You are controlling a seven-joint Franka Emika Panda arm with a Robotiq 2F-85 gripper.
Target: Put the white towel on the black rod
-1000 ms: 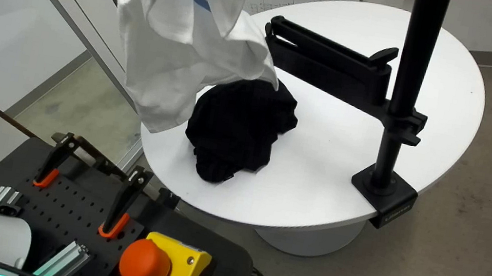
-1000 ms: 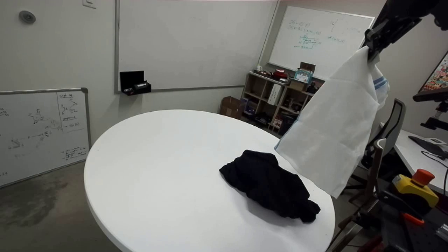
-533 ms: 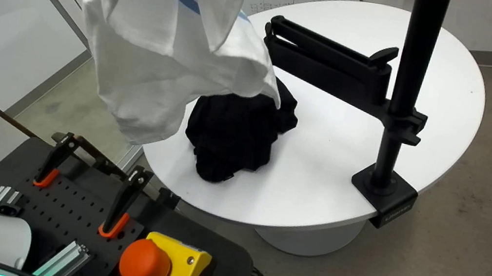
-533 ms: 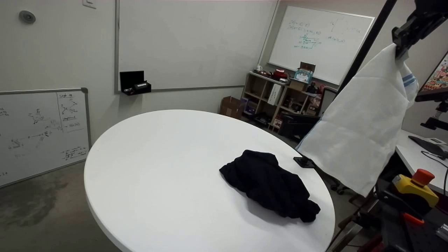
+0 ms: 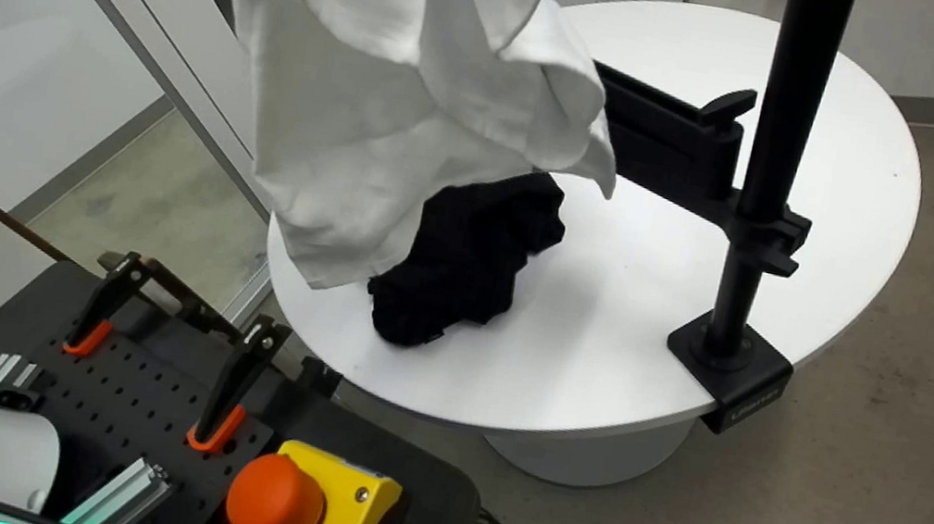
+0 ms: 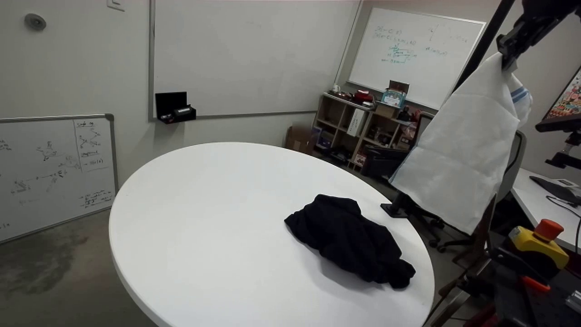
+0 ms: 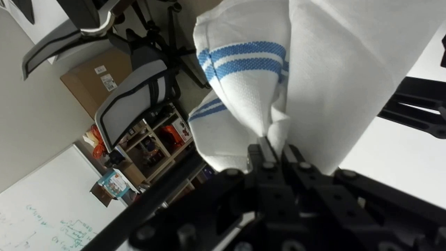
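The white towel [image 5: 418,95] with blue stripes hangs in the air in both exterior views [image 6: 463,145] and fills much of the wrist view [image 7: 324,69]. My gripper [image 6: 507,60] is shut on its top edge; in the wrist view the fingertips [image 7: 277,150] pinch a bunched fold. The gripper is out of frame in the exterior view with the post. The black rod is an upright post [image 5: 790,116] clamped to the table edge, with a folded black arm [image 5: 674,136] sticking out sideways. The towel covers that arm's outer end in this view; whether they touch I cannot tell.
A crumpled black cloth [image 5: 468,253] lies on the round white table [image 6: 218,227], partly behind the towel. A yellow box with a red button [image 5: 317,501] and orange-tipped clamps [image 5: 216,428] stand on the robot's black base table. Office chairs [image 7: 132,101] stand beyond.
The towel swung away from the post and then back toward it. Since half a second ago it has moved over the outer end of the folded arm in an exterior view. The grip is unchanged.
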